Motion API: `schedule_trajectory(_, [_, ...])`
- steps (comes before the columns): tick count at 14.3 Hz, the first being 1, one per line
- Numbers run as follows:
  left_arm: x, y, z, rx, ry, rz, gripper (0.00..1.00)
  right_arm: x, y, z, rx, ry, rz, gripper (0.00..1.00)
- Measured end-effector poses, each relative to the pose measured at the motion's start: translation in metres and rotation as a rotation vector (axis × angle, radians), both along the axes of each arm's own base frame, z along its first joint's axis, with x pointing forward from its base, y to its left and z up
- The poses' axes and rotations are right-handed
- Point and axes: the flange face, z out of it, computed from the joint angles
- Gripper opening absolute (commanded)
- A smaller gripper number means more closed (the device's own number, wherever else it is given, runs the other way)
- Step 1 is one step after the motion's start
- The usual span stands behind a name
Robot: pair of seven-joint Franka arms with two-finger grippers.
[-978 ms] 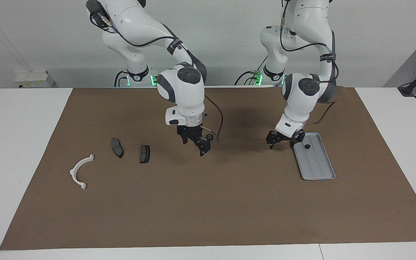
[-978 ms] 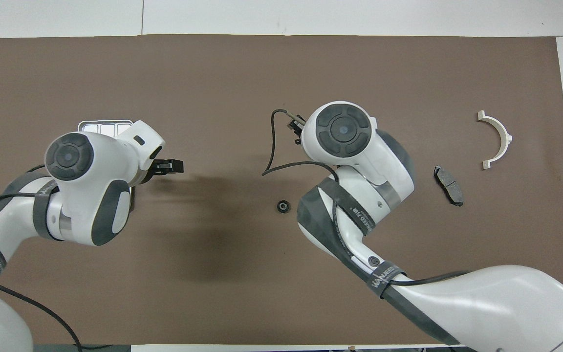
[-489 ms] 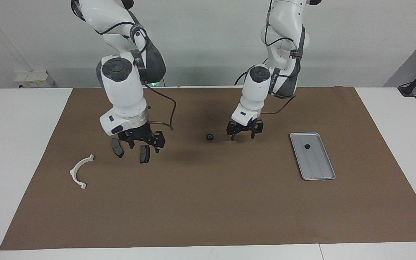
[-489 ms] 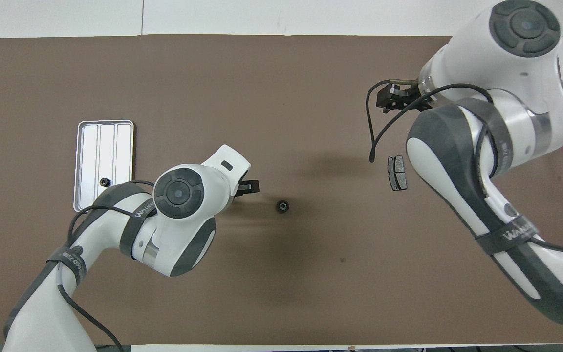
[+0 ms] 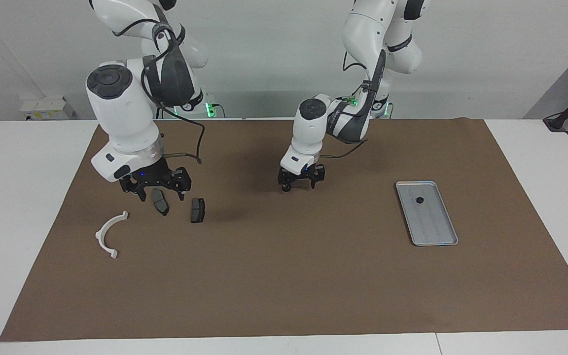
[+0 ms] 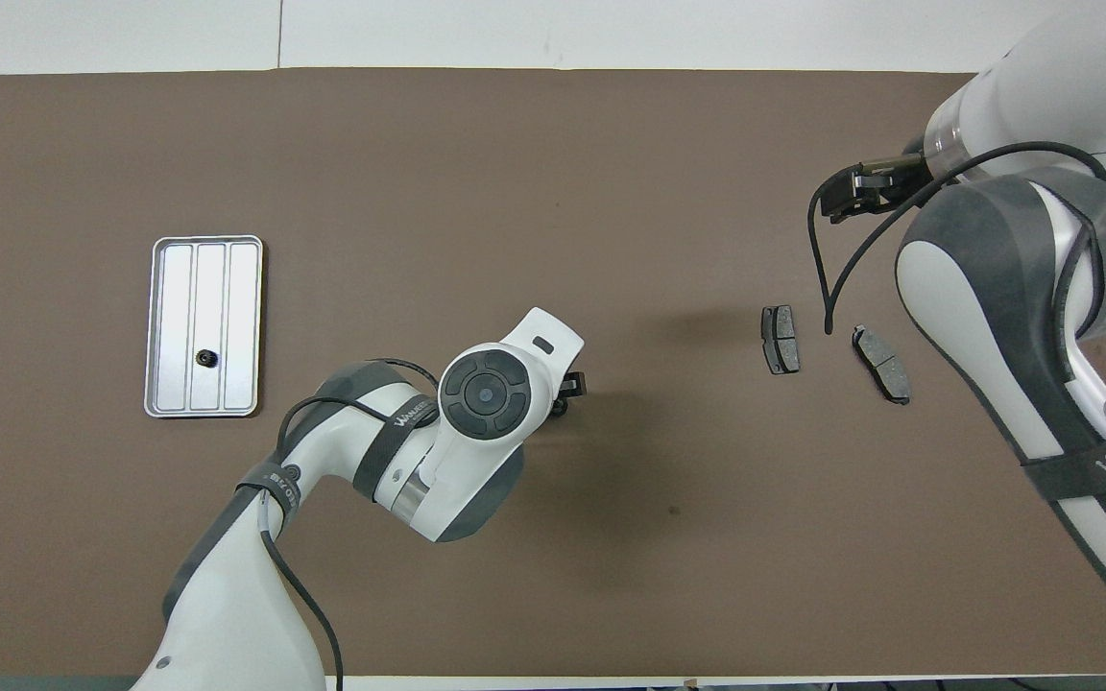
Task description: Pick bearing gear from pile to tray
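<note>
- Two arms show in the facing view. The left gripper [image 5: 301, 185] sits low at the frame's centre, fingers spread, down where a small black bearing gear lies on the brown mat [image 5: 284, 276]; the gear itself is hidden among the fingertips, so I cannot tell whether they touch it.
- At centre-left of that view the right gripper [image 5: 156, 188] hovers over two brake pads [image 5: 160, 201], fingers spread, holding nothing; a white bracket [image 5: 110, 234] lies lower left.
- At centre-right lies the tray [image 5: 449, 241], one black gear [image 5: 419, 200] already in its upper end.
- Seen from overhead, the left gripper [image 6: 567, 389] peeks out from under the wrist at frame centre, a dark round edge of the bearing gear [image 6: 560, 408] showing just below it.
- To grip well, I judge the fingers should straddle the gear squarely and reach the mat before closing, since so small a round part could squirt out sideways.
- Overhead, the tray [image 6: 157, 384] is at centre-left, well apart from the gripper, so a level carry across bare mat follows.
</note>
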Motion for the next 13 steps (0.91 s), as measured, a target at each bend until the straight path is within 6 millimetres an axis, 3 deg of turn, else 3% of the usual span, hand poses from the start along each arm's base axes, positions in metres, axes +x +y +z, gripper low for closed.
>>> schedule_trajectory(5, [-0.008, -0.019, 0.0, -0.002, 0.003, 0.01, 0.97, -0.002, 0.003, 0.003, -0.001, -0.001, 0.005, 1.0])
schedule_trajectory(10, [-0.03, -0.036, -0.004, 0.024, 0.032, 0.002, 0.97, -0.004, 0.006, 0.006, 0.016, 0.0, 0.002, 1.0])
schedule_trajectory(13, [-0.032, -0.037, -0.004, 0.029, 0.037, 0.003, 0.95, -0.008, 0.009, 0.013, 0.002, -0.006, -0.018, 1.0])
